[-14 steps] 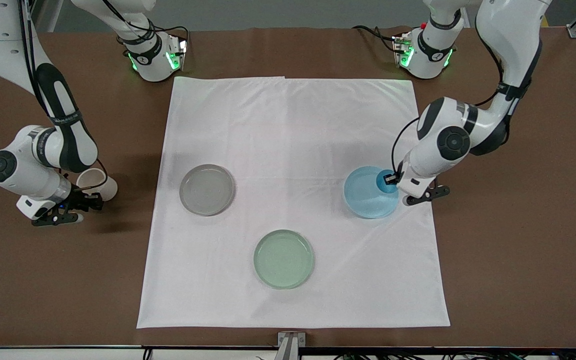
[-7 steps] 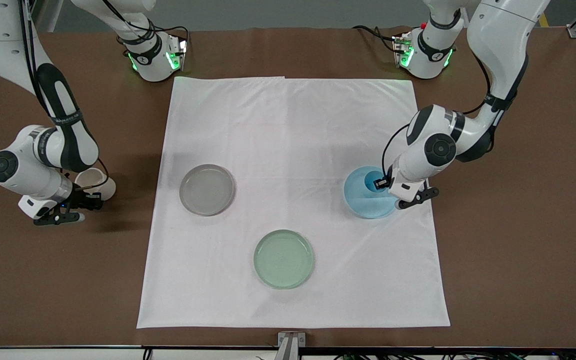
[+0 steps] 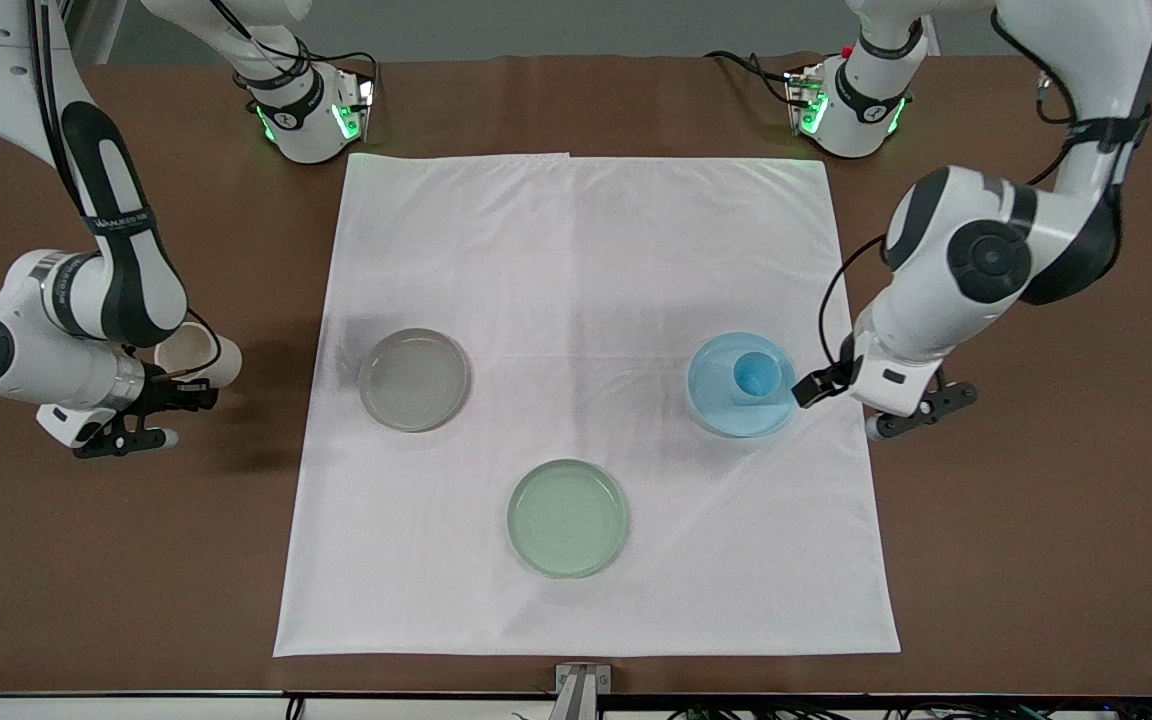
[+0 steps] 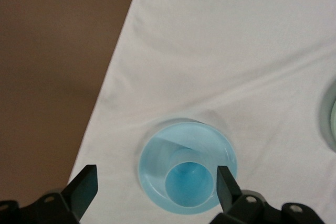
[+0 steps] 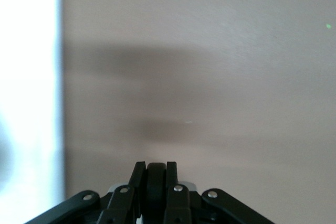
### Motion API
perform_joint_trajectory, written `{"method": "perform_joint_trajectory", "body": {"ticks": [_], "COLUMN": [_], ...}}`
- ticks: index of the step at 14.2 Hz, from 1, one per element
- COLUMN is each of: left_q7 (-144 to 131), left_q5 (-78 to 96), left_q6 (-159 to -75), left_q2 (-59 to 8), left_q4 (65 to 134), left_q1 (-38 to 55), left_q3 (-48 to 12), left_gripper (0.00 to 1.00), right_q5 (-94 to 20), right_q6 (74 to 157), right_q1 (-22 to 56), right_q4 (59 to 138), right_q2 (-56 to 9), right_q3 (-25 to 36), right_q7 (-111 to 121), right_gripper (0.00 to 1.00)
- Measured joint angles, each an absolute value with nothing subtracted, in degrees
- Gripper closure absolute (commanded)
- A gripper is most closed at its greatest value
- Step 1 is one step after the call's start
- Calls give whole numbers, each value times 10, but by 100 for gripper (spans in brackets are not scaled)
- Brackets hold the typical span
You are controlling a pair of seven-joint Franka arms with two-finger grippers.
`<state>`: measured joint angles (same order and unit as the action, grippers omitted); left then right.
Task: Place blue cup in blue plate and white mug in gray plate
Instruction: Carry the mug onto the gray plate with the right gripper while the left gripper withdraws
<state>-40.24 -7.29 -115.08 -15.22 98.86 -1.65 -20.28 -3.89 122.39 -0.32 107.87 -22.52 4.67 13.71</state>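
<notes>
I see the blue cup point(image 3: 755, 376) standing upright in the blue plate point(image 3: 721, 410), near the white cloth's point(image 3: 586, 250) edge at the left arm's end of the table. My left gripper point(image 4: 156, 190) hangs above them with its fingers point(image 4: 84, 187) spread wide, touching nothing; the cup sits free between and below them.

My right gripper point(image 3: 151, 400) is over bare brown table point(image 3: 86, 560) off the cloth's edge, at the right arm's end. Its fingers are pinched together on the black handle of the white mug point(image 3: 198, 358), which hangs tilted.

The gray plate point(image 3: 414, 379) lies on the cloth, with open cloth and table between it and the mug. A pale green plate point(image 3: 567, 517) lies nearer the front camera, well apart from both other plates.
</notes>
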Motion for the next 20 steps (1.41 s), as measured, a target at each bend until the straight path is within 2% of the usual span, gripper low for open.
{"method": "perform_joint_trajectory", "body": {"ticks": [4,10,14,17,20], "left_q7": [-336,-169,-121,-83,-82], "left_q5": [-88,-87,-58,-37,-9], "left_q6": [-1010,-930,-870,-824,-806], "left_q2": [-140,-85,-29,-2,11], "left_q4": [867,829,829,829,842], "left_q1": [-54,-126,-121,-29,-5], "left_q3": [-199,-199,-183,-82,-59], "left_gripper": [0,0,0,0,0], "right_q5": [-56,-56,-55,-52,-41], "right_q6": [1203,1284,1332,1353,1363], "right_q1": [95,254,268,268,266], "right_q4": [1061,1066,1070,1070,1070], "right_q2": [-213,-237,-273,-289,-298], "right_q3": [42,41,45,49,51], "right_q7": [1,-199,-205,-203,-203], "right_gripper": [96,96,95,95,95]}}
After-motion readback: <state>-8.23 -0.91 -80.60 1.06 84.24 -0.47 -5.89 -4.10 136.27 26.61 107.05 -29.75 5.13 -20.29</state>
